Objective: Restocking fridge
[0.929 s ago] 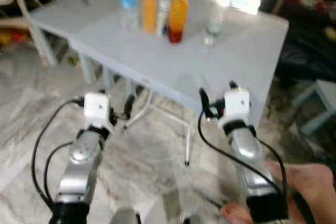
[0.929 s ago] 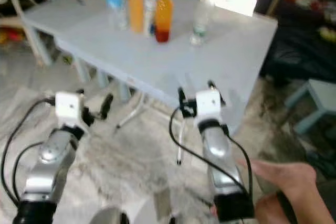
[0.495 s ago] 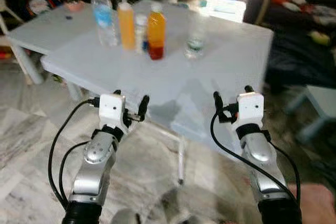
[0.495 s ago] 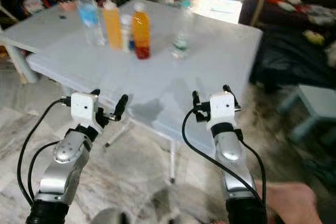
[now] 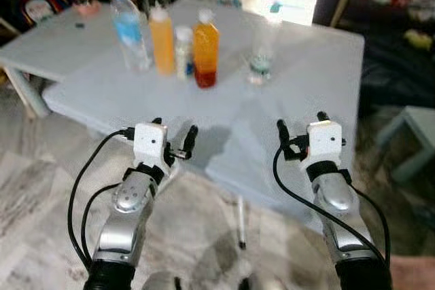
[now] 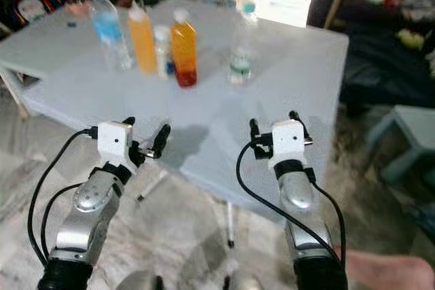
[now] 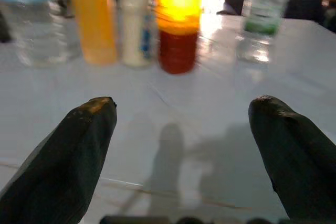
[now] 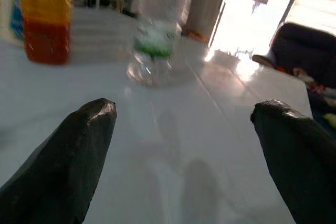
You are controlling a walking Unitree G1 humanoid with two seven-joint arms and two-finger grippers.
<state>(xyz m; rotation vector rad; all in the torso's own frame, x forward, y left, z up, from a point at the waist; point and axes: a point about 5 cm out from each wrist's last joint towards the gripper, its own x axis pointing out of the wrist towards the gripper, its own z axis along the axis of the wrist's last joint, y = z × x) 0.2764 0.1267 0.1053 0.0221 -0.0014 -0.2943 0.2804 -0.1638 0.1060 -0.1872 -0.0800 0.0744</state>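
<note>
A pale grey table [image 5: 319,66] takes up most of the scene, and everything else is placed from it. Five bottles stand upright on its far half, in a loose row. At the robot's far left is a clear water bottle [image 5: 129,28] with a blue label and blue cap, its contents colourless. Next to it is an orange bottle [image 5: 162,39] full of cloudy orange liquid. Close behind and beside that stands a small white bottle [image 5: 183,51] with a white cap and a blue mark on its label. Just beside it is a juice bottle [image 5: 205,48] with orange liquid above and a dark red layer at the bottom. Apart from these, further to the right, stands a clear bottle [image 5: 259,59] with a green label, holding a little clear liquid.

Over the table's near edge hover the left gripper [image 5: 174,139] and the right gripper [image 5: 300,131], well short of the bottles. Both have their fingers spread wide with nothing between them.
</note>
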